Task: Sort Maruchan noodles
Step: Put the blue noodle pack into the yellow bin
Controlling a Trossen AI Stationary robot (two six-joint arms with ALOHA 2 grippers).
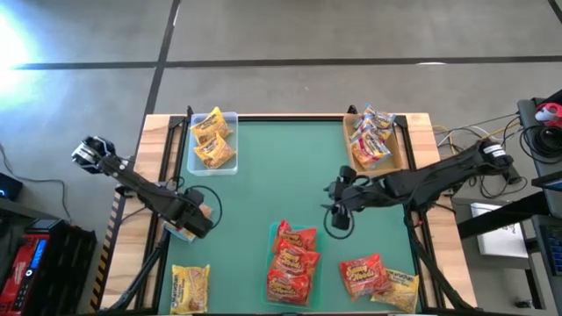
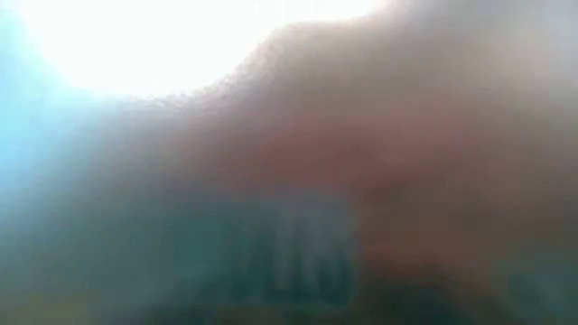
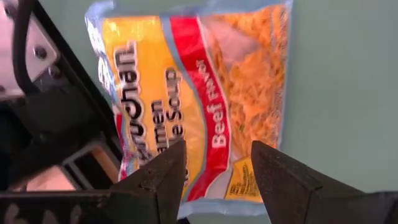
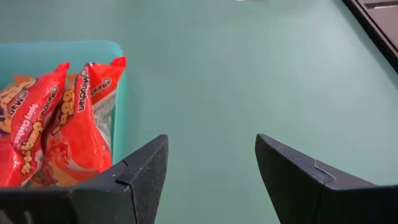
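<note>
From above, the left gripper (image 1: 195, 219) hovers at the table's left edge over a pale packet, while the right gripper (image 1: 338, 213) hangs mid-table beside the green tray (image 1: 270, 254) of red-orange packets (image 1: 292, 263). Yellow packets sit in the clear tray (image 1: 230, 118), pink-labelled ones in the brown tray (image 1: 404, 149), and loose packets (image 1: 379, 279) lie near the front edge.

The low view is blocked and shows nothing usable.

The left wrist view shows the jaws part open and empty above a Beef ramen packet (image 3: 199, 93).

The right wrist view shows part-open, empty jaws over bare mat.

Risk: the crinkly wrapper could slip, or the packet's closeness to the table's frame could foul a finger.
</note>
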